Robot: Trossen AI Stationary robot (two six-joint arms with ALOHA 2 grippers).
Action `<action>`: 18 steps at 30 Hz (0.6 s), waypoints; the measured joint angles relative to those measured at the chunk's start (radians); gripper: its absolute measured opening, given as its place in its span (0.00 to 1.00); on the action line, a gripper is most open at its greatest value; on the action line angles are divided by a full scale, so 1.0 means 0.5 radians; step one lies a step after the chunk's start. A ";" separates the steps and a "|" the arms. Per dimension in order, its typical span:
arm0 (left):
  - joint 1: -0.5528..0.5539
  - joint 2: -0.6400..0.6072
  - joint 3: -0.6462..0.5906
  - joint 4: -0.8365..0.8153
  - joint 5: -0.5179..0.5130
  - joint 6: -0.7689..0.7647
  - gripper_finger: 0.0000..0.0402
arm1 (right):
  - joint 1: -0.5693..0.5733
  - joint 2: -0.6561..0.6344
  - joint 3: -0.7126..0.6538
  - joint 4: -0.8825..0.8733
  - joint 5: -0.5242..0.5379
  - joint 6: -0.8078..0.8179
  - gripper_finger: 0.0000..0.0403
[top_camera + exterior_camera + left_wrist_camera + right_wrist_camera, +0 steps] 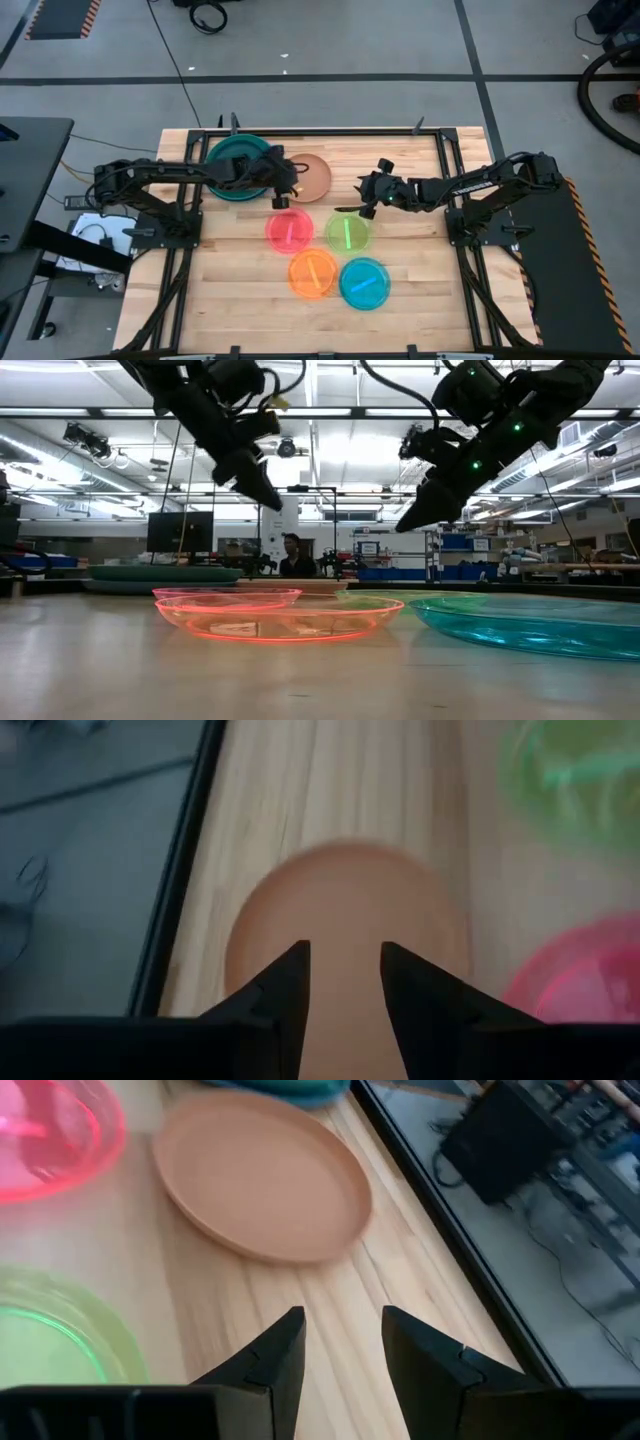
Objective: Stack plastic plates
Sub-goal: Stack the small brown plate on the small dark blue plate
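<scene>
A stack of large teal plates (238, 165) stands at the far left of the table. The tan plate (312, 178) lies flat to its right. Nearer lie the small translucent plates: pink (289, 231), green (347, 232), orange (312, 273) and light blue (364, 283). My left gripper (284, 195) is open and hovers over the near left rim of the tan plate (345, 900). My right gripper (367, 198) is open too, in the air between the tan plate (260, 1175) and the green plate (45, 1340). In the low view both grippers hang well above the plates.
A black frame rail (320, 131) runs along the table's far edge, close behind the teal stack and the tan plate. Bare wood (420, 250) lies to the right of the small plates. A person (291, 555) shows in the room behind the table.
</scene>
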 joint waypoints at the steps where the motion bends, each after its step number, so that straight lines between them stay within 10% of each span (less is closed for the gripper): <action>1: 0.000 0.000 -0.001 0.045 0.058 0.006 0.33 | 0.000 0.000 0.000 -0.021 0.007 0.010 0.36; 18: -0.128 0.447 0.060 0.106 0.251 0.168 0.33 | 0.031 0.000 0.000 -0.293 0.151 0.209 0.36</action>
